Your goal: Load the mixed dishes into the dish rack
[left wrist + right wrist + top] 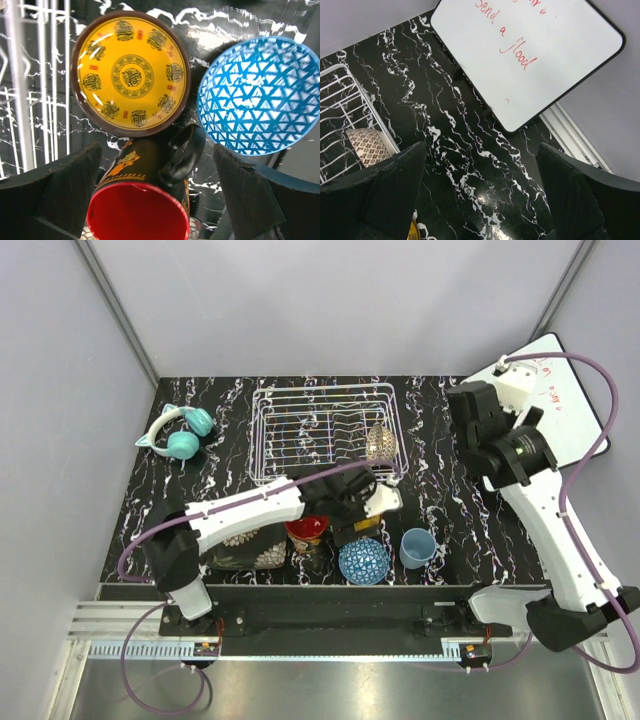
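Note:
The white wire dish rack (325,435) stands at the back middle of the table, with a brown-mesh bowl (378,440) on edge in its right end. My left gripper (155,195) is open, its jaws on either side of a dark mug (142,200) with a red inside that leans toward the camera. Beyond the mug lie the yellow patterned plate (131,75) and the blue patterned bowl (260,95). A light-blue cup (417,547) stands to the right of the blue bowl. The square floral plate (245,550) lies partly under my left arm. My right gripper (480,200) is open and empty above bare table.
Teal cat-ear headphones (178,433) lie left of the rack. A whiteboard (530,55) with red writing leans at the back right, close to my right arm. Grey walls close the table on three sides.

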